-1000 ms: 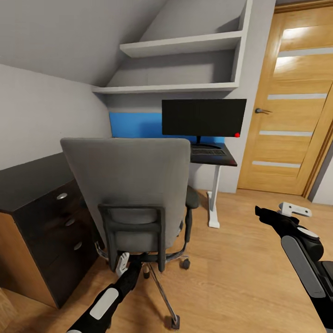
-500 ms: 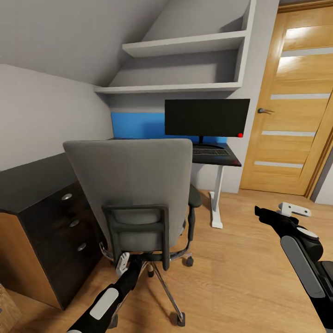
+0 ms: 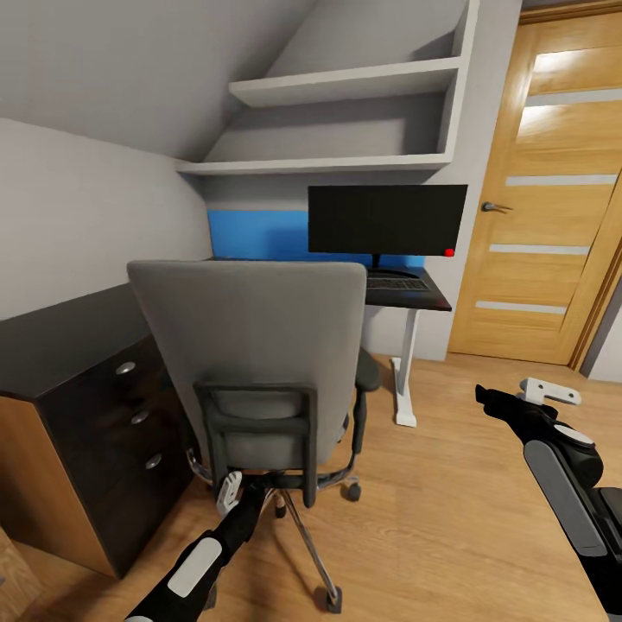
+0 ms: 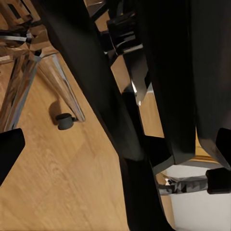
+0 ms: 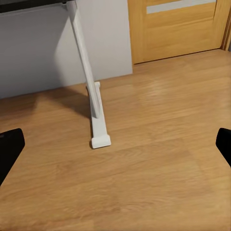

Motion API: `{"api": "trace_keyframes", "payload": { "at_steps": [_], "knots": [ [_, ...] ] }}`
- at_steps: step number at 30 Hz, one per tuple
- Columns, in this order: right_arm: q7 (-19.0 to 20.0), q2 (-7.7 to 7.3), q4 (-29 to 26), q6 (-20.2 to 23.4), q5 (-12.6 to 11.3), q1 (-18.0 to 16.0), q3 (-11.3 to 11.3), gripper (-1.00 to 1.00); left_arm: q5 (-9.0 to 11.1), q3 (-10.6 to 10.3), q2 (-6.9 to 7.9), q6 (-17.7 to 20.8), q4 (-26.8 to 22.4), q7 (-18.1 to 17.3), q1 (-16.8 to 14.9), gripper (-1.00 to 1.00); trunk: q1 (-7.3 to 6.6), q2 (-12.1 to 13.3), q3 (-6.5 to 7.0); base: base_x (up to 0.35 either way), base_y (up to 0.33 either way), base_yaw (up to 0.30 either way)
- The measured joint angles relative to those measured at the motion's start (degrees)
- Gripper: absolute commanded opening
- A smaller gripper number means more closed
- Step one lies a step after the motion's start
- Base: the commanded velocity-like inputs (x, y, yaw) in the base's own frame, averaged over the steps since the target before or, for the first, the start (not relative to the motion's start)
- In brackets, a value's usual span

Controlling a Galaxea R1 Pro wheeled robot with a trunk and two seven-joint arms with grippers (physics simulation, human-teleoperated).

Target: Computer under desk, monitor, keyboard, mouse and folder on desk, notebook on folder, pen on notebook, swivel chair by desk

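The swivel chair sits a touch further toward the desk than a second ago — its grey back slides right across the head view while shelves and door barely budge in the last half-second, so the chair itself is rolling. The left gripper stays low at the chair's rear frame, just above the chrome base. Its wrist view shows dark frame bars right between the fingers, which look spread wide, not clamped. So this looks like a push, with the chair-positioning step underway. On the surface, the monitor stands upright with the keyboard flat just in front of it. The right gripper hangs over bare floor, well apart from everything — fingers wide, holding nothing.
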Motion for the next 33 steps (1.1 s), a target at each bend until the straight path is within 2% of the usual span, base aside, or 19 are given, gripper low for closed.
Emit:
{"api": "trace_keyframes", "payload": {
  "at_steps": [11, 29, 33],
  "knots": [
    [0.0, 0.02, 0.0, 0.0, 0.0, 0.0, 0.0, 1.0, -0.1, 0.1, 0.07, 0.0, 0.0, 0.0, 0.0, 1.0, 0.0, 0.0, 0.0, 0.0, 0.181, 0.0],
    [0.0, 0.02, 0.0, 0.0, 0.0, 0.0, 0.0, 1.0, 0.0, 0.1, 0.13, 0.0, 0.0, 0.5, 0.1, 1.0, 0.0, 0.0, 0.0, 0.0, 0.012, 0.0],
    [0.0, 0.02, 0.0, 0.0, 0.0, 0.0, 0.0, 1.0, 0.2, 0.1, 0.22, 0.0, 0.0, 0.3, 1.2, 1.0, 0.0, 0.0, 0.0, 0.0, 0.0, 0.0]
  ]
}}
